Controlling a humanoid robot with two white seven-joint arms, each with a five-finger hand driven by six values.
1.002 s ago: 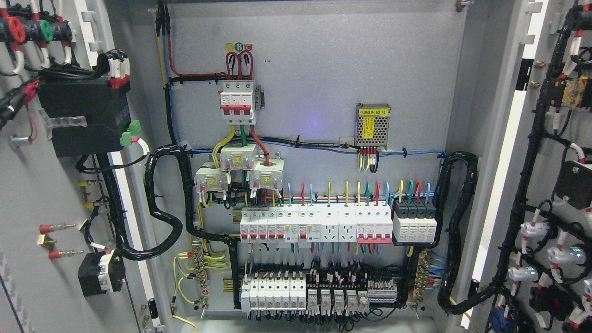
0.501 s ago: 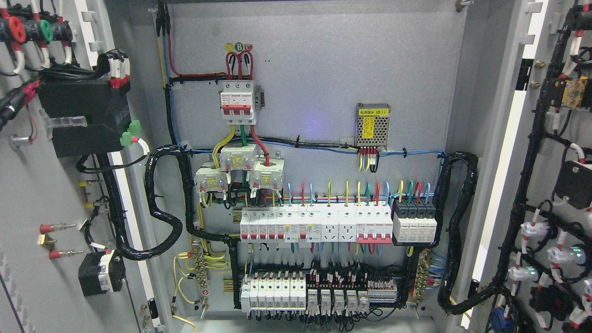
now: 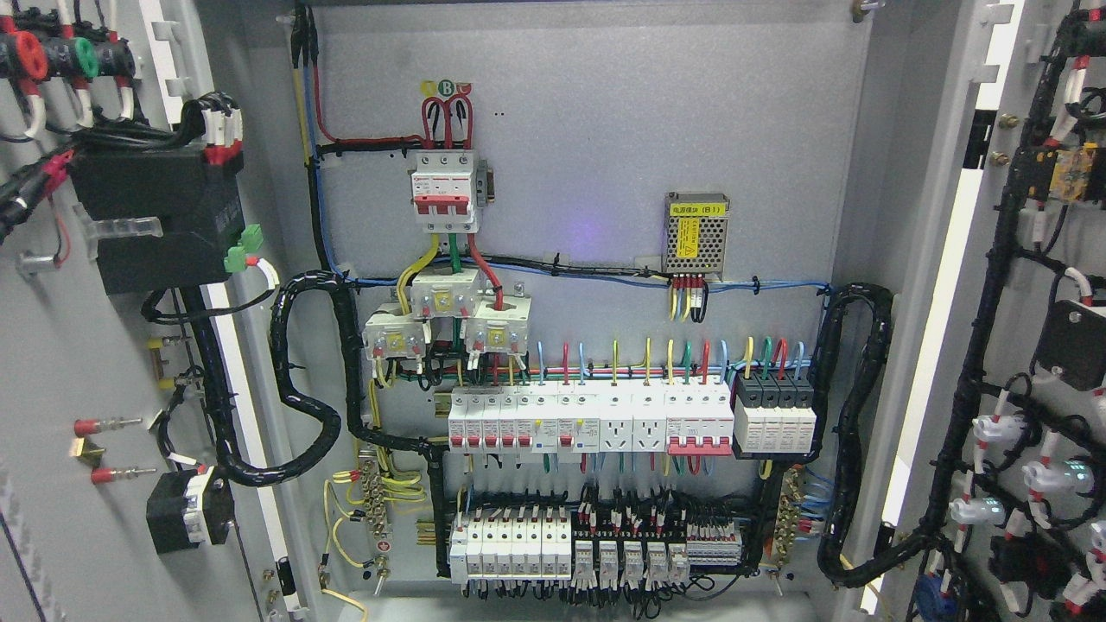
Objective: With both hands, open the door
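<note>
An electrical cabinet fills the head view with both doors swung wide. The left door (image 3: 60, 345) shows its grey inner face with a black box and wiring. The right door (image 3: 1028, 285) shows its inner face with black cable looms and white connectors. Between them the grey back panel (image 3: 596, 147) carries a red-and-white main breaker (image 3: 444, 190), a meshed power supply (image 3: 696, 233) and two rows of breakers (image 3: 596, 419). Neither of my hands nor arms shows anywhere in the picture.
Thick black cable bundles loop from the cabinet body to each door, one at the left (image 3: 298, 389) and one at the right (image 3: 851, 432). Bare-tipped red wire ends (image 3: 108, 425) stick out of the left door.
</note>
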